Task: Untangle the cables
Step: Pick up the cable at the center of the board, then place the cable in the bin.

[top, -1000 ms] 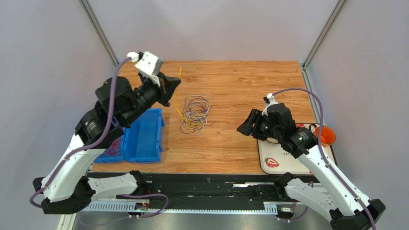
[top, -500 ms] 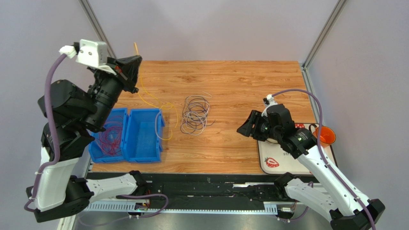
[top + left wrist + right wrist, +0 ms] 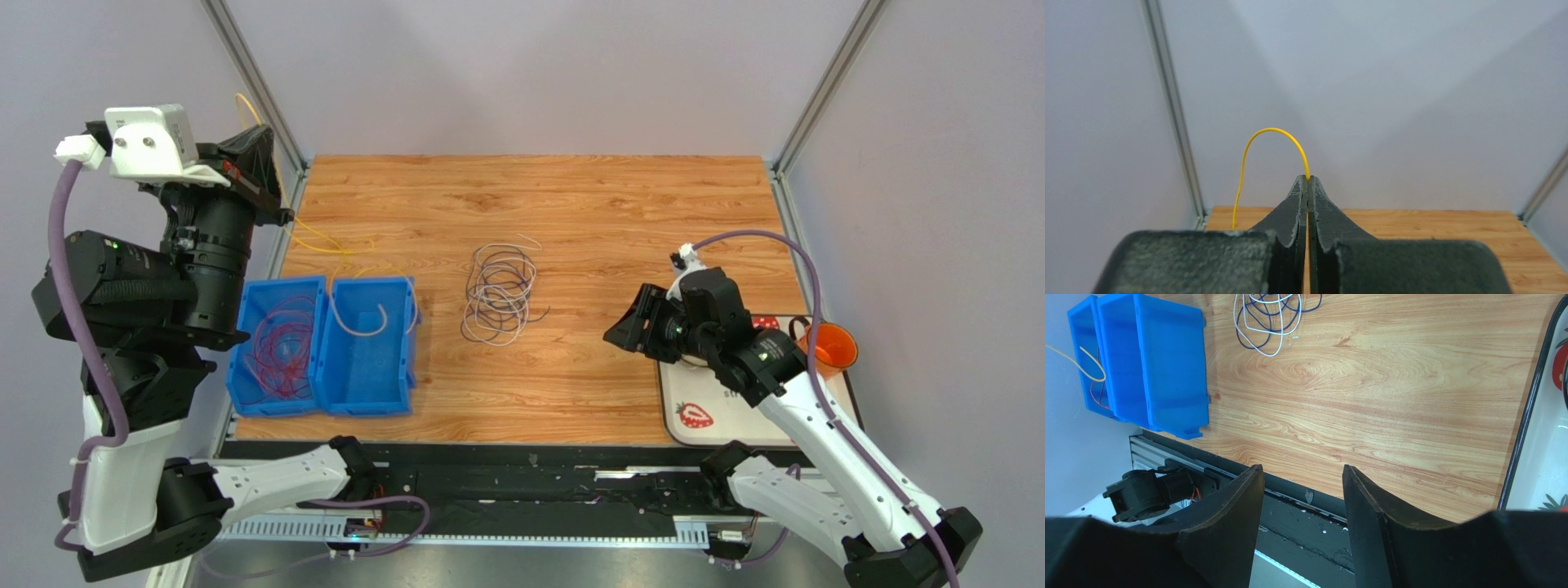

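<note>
Slippage is the risk I weigh first: my left claw (image 3: 1308, 179) is pressed tight together on a yellow cable (image 3: 1257, 138), but only at the very tips, where the thin strand arches up out of the pinch and falls away to the left. I hold it high, out past the far left corner of the table (image 3: 638, 208). From above, the cable's tail seems to hang down over the two blue bins (image 3: 321, 395), apart from the heap of cables (image 3: 501, 294) lying mid-table in grey, white and purple loops. One bin holds red-orange cables (image 3: 280, 355), the other is empty. With so little wire in the pinch, I judge that a quick swing could pull it free, and from this spot it would likely drop off the table's edge and not into a bin. The hanging tail could also catch on a bin rim and tip or shove the bin, or hook the cables already sorted there. My right claw (image 3: 1303, 471) hangs with its jaws apart and nothing between them, near the table's right side, well clear of the heap, so it cannot pin the heap down if a strand snags.
</note>
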